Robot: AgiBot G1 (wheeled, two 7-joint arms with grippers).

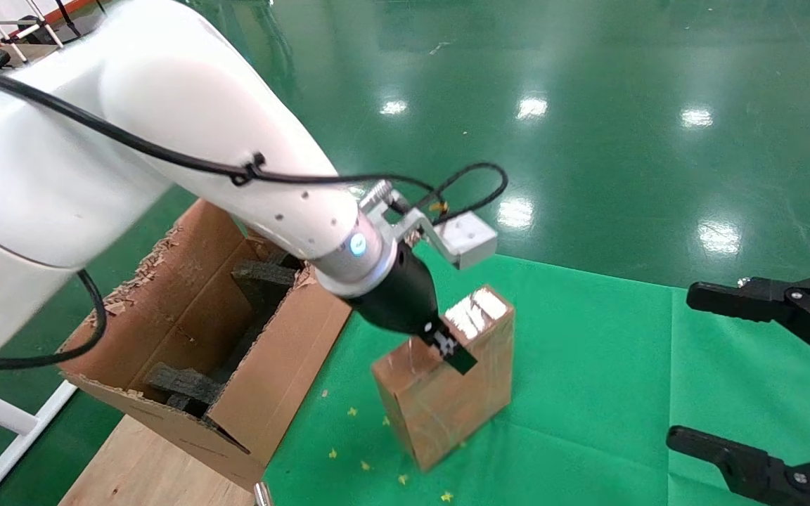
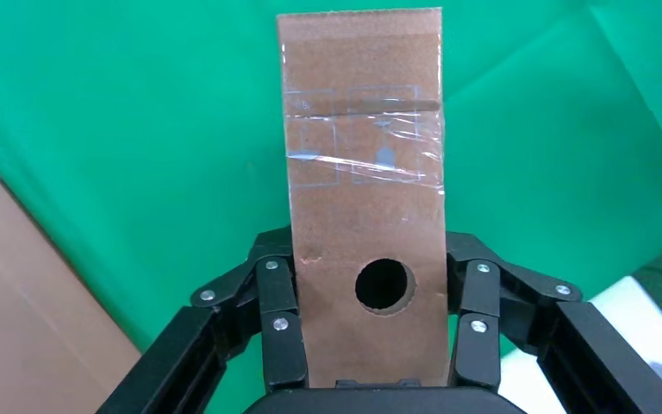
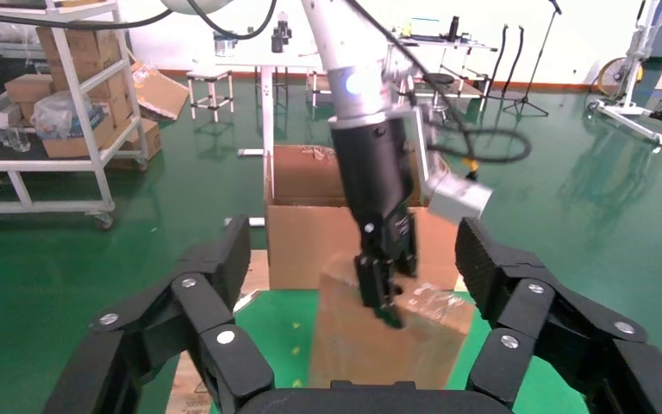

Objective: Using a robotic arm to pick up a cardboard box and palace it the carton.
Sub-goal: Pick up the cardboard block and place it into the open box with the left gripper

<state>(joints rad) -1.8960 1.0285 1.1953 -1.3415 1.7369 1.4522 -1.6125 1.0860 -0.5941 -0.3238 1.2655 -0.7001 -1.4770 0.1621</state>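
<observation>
The cardboard box (image 1: 447, 400), slim, brown and tape-wrapped, stands on a narrow edge over the green mat (image 1: 588, 351). My left gripper (image 1: 444, 344), on the white arm, is shut on its upper narrow side. In the left wrist view the fingers (image 2: 277, 319) press both flanks of the box (image 2: 362, 172) beside its round hole (image 2: 385, 285). The carton (image 1: 271, 379), with a torn rim and black foam blocks (image 1: 261, 277) inside, stands just left of the box. My right gripper (image 1: 680, 366) is open and empty at the right edge. Its view shows the box (image 3: 371, 354), the left gripper (image 3: 384, 293) and the carton (image 3: 297, 233).
Bare wooden tabletop (image 1: 138, 464) shows under and in front of the carton. Small yellow scraps (image 1: 352, 412) lie on the mat near the box. A white frame leg (image 1: 4, 450) stands at the lower left. A shiny green floor lies beyond the mat.
</observation>
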